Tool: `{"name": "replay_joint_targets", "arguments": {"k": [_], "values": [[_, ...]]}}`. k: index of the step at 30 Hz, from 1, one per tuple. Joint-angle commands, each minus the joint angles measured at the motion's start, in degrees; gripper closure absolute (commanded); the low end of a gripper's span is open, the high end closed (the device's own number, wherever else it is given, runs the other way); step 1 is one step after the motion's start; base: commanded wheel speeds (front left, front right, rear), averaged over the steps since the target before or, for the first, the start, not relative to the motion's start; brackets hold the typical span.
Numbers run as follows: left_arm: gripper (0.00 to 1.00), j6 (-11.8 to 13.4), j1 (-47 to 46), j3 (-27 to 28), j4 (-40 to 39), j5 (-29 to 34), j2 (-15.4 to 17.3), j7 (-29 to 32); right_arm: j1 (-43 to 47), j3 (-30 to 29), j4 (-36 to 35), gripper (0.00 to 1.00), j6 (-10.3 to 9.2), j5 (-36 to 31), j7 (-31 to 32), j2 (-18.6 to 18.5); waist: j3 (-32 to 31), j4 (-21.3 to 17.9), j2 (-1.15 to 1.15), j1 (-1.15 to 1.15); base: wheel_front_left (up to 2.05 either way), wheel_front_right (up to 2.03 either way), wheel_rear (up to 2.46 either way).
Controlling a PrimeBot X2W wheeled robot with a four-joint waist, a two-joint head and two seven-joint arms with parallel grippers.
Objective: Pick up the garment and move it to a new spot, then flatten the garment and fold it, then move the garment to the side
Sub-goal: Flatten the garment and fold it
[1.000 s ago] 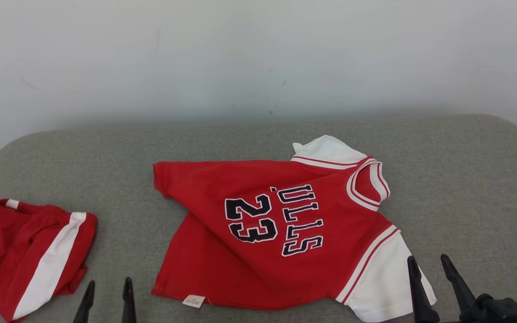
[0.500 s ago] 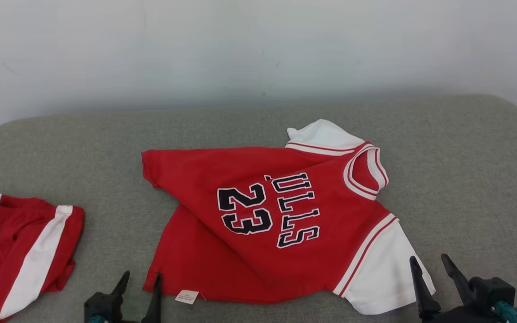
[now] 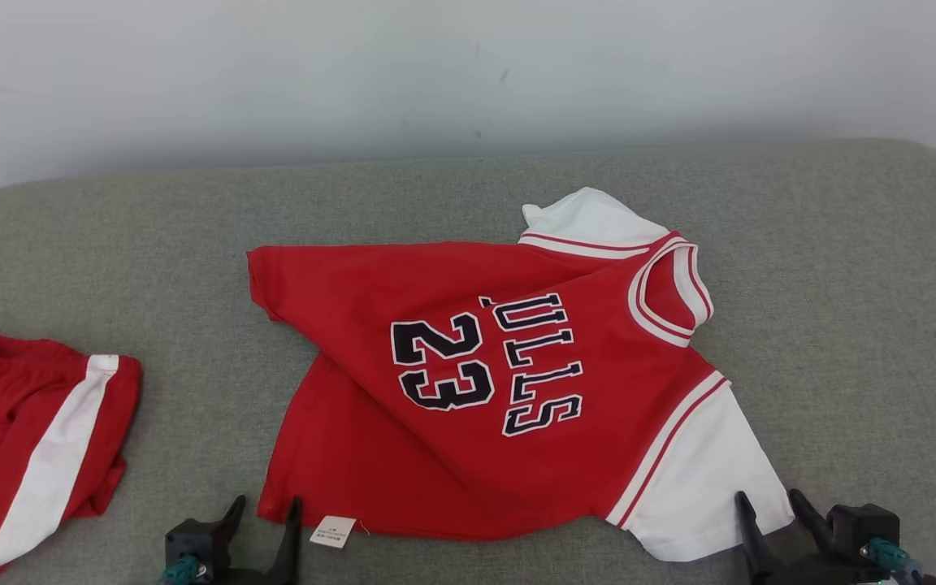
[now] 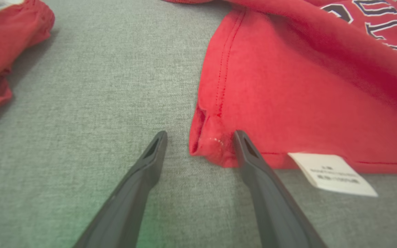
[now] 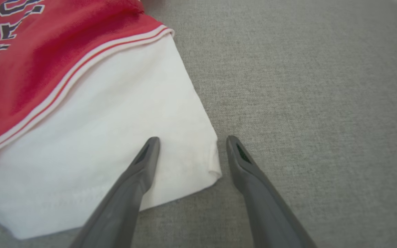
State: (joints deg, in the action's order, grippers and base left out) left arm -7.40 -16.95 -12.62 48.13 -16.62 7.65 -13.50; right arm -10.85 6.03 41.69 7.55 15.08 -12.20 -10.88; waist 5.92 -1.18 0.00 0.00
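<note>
The red jersey (image 3: 468,390) lies mid grey cushion (image 3: 842,284). Near the front edge, the left claw (image 3: 266,501) stands spread astride its hem corner, and the right claw (image 3: 766,496) is spread astride the white sleeve (image 5: 115,137) corner.

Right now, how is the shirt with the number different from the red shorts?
The shirt lies spread out in the middle; the shorts sit bunched at the left edge. The shirt has a number, letters and white sleeves; the shorts show a white stripe, no print. Both are red and white, on the grey cushion.
</note>
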Motion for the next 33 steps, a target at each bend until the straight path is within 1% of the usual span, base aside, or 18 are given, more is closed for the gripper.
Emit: {"name": "replay_joint_targets", "arguments": {"k": [1, 2, 3, 4, 5, 7, 11, 14, 19, 22, 23, 25, 27, 29, 33], "values": [[0.00, -0.1, 0.5, -0.8, 1.6, -0.4, -0.6, 1.2, -0.4, 0.4, 1.0, 0.00, -0.12, 0.6, 0.3, 0.3, -0.1, 0.0, 0.00, 0.00, 0.00, 0.00, 0.00], [0.00, -0.1, 0.5, -1.2, 2.0, -1.2, -0.9, 1.1, -0.5, 0.9, 1.8, 0.58, -0.12, 1.2, 0.6, 0.5, -0.1, 0.0, 0.00, 0.00, 0.00, 0.00, 0.00], [0.14, -0.1, 0.3, -1.8, 2.5, -1.8, -1.2, 1.4, -0.6, 1.3, 2.3, 0.85, -0.12, 1.6, 0.5, 0.8, -0.2, 0.0, 0.00, 0.00, 0.00, 0.00, 0.00], [0.60, -0.2, 0.2, -2.5, 2.9, -2.4, -1.4, 1.5, -0.8, 1.7, 2.8, 1.00, -0.12, 2.0, 0.4, 0.9, -0.3, 0.0, 0.00, 0.00, 0.00, 0.00, 0.00], [1.00, -0.2, 0.0, -3.2, 3.0, -2.8, -1.6, 1.3, -1.0, 2.0, 3.2, 1.00, -0.12, 2.6, 0.2, 1.0, -0.4, -0.1, 0.00, 0.00, 0.00, 0.00, 0.00], [1.00, -0.2, -0.5, -4.3, 2.9, -4.2, -1.6, 1.0, -1.4, 2.4, 3.5, 1.00, -0.12, 3.9, -0.1, 1.0, -0.5, -0.2, 0.00, 0.00, 0.00, 0.00, 0.00], [1.00, -0.1, -1.6, -5.7, 0.9, -6.2, -0.4, -0.3, -2.8, 3.6, 2.3, 1.00, -0.12, 5.7, -1.5, 0.3, -0.9, -0.5, 0.00, 0.00, 0.00, 0.00, 0.00], [1.00, -0.1, -2.9, -6.3, -1.8, -6.8, 0.7, -1.1, -3.8, 4.2, -0.1, 1.00, -0.12, 7.0, -2.2, -0.1, -1.1, -0.7, 0.00, 0.00, 0.00, 0.00, 0.00], [1.00, 0.0, -6.7, -7.0, -7.6, -8.4, 3.0, -1.4, -6.5, 5.6, -5.9, 1.00, -0.12, 9.4, -2.6, -0.8, -0.9, -0.9, 0.00, 0.00, 0.00, 0.00, 0.00], [1.00, 0.0, -10.9, -8.6, -11.3, -9.3, 5.0, -0.2, -9.4, 6.2, -9.2, 1.00, -0.12, 10.3, -2.3, -2.0, -0.3, -0.9, 0.00, 0.00, 0.00, 0.00, 0.00], [1.00, 0.0, -10.9, -8.6, -11.3, -9.3, 5.0, -0.2, -9.4, 6.2, -9.2, 1.00, -0.12, 10.3, -2.3, -2.0, -0.3, -0.9, 0.00, 0.00, 0.00, 0.00, 0.00], [1.00, 0.0, -14.5, -9.3, -13.4, -10.0, 6.8, 1.4, -12.2, 6.1, -10.7, 1.00, -0.12, 11.1, -1.5, -2.2, 0.7, -1.2, 0.00, 0.00, 0.00, 0.00, 0.00], [1.00, 0.0, -18.7, -10.2, -15.3, -10.9, 7.8, 3.4, -16.0, 5.7, -11.8, 1.00, -0.12, 12.0, -0.5, -2.7, 2.2, -1.4, 0.00, 0.00, 0.00, 0.00, 0.00], [1.00, 0.0, -23.9, -10.4, -17.1, -12.0, 9.8, 5.7, -21.0, 5.3, -13.0, 1.00, -0.12, 13.4, 0.9, -2.6, 4.8, -2.1, 0.00, 0.00, 0.00, 0.00, 0.00], [1.00, 0.0, -35.2, -10.5, -19.2, -14.5, 12.3, 9.9, -32.7, 3.6, -13.4, 1.00, -0.12, 16.7, 4.3, -3.3, 11.3, -2.9, 0.00, 0.00, 0.00, 0.00, 0.00]]}}
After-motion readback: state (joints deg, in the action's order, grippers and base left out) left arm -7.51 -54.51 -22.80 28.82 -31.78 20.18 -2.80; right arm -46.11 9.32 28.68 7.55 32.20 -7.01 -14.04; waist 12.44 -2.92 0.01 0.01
